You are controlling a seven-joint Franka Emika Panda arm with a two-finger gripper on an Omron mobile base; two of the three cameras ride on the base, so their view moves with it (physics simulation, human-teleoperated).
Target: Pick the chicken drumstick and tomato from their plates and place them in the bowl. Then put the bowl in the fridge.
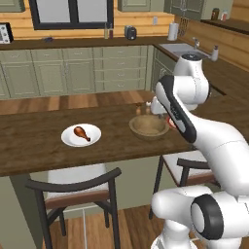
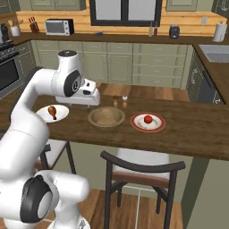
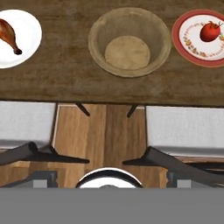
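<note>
From our claw, hung high over the dark wooden worktop with its jaws' state impossible to tell, the glossy orange-brown chicken drumstick lay left on the plain white plate, bone end slanting toward the empty light-brown wooden bowl, and the red tomato sat right on the reddish-rimmed plate.

On the table three things stand in a row along its near edge. The bowl is in the middle, with one plate to its left carrying the drumstick and the other plate to its right carrying the tomato. Two shakers stand just behind the bowl. Two chairs sit before the near edge, partly tucked under it.
</note>
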